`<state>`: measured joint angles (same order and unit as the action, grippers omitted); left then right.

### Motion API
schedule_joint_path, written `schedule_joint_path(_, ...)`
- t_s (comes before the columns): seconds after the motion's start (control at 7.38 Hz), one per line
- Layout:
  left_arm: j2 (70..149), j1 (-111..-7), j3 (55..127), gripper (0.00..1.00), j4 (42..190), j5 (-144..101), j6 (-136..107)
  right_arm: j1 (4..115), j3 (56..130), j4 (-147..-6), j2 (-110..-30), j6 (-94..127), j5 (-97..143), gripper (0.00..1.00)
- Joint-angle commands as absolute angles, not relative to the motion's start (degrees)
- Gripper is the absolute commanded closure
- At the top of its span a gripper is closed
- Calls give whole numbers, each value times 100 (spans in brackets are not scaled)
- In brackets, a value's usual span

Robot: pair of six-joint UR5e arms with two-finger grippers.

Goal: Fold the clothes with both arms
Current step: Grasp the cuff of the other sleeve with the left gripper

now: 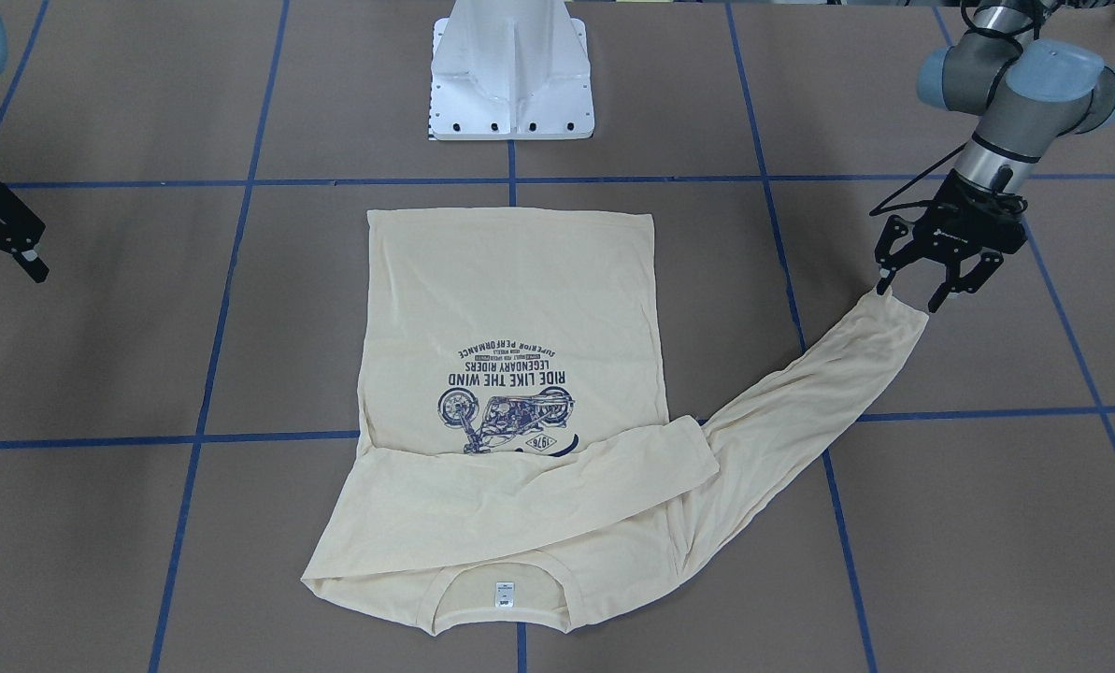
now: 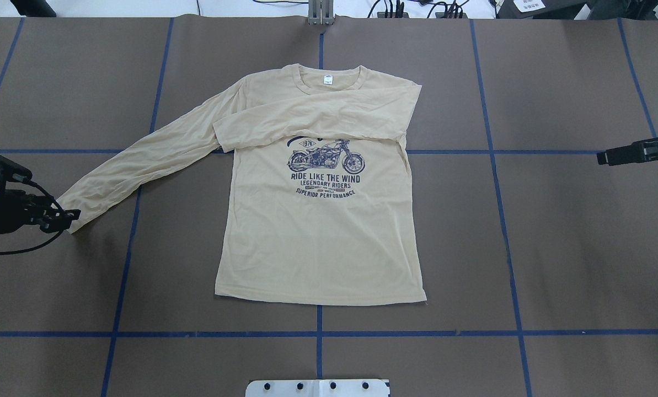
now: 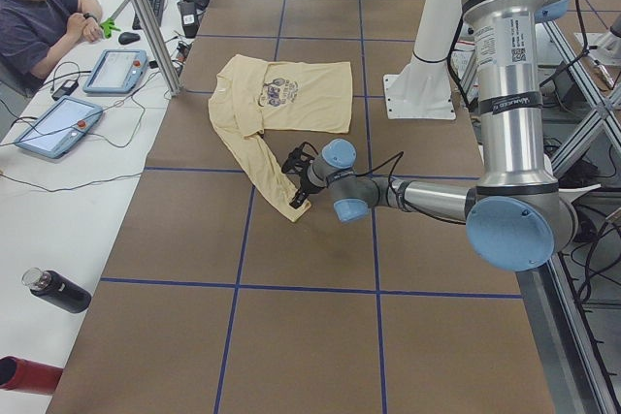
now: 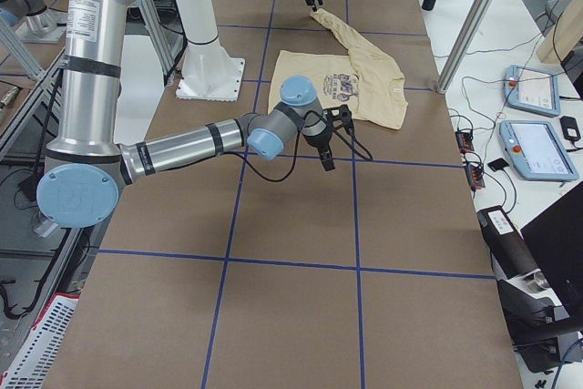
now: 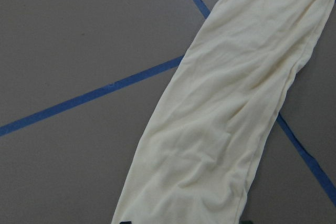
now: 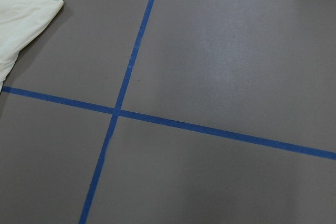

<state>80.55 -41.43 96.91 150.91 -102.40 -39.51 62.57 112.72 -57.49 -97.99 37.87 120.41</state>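
The pale cream-yellow long-sleeved T-shirt [image 2: 317,242] lies flat and print-up in the middle of the table. One sleeve [image 2: 317,118] is folded across the chest, just above the motorcycle print. The other sleeve [image 1: 800,393] stretches out straight toward my left arm. At that sleeve's cuff [image 1: 903,313] my left gripper [image 1: 909,294] is open, a finger on either side of the cuff end. In the left wrist view the sleeve [image 5: 231,119] runs diagonally across the frame. Far off the shirt, my right gripper [image 2: 602,158] hovers over bare table and looks open, holding nothing.
The white pedestal base [image 1: 510,84] stands behind the shirt's hem. Blue tape lines [image 6: 118,111] grid the brown table. Beyond the table's far side are frame posts [image 3: 146,16], tablets [image 3: 58,126], bottles [image 3: 58,290] and a seated person [image 3: 39,21].
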Motion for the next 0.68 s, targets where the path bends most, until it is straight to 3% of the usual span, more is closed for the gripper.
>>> schedule_joint_path(0.0,8025,-3991,9616,28,15091,-10239,-3938,6258,11268,-5748,-9791,3806,12024,0)
schedule_joint_path(0.27,8016,-3990,9615,37,15091,-10239,-3937,6249,11268,-5748,-9791,3814,12006,0)
schedule_joint_path(0.41,8016,-3990,9615,50,15091,-10239,-3929,6249,11268,-5748,-9791,3814,12006,0)
schedule_joint_path(0.54,8016,-3990,9615,77,15100,-10239,-3937,6249,11268,-5748,-9791,3814,12006,0)
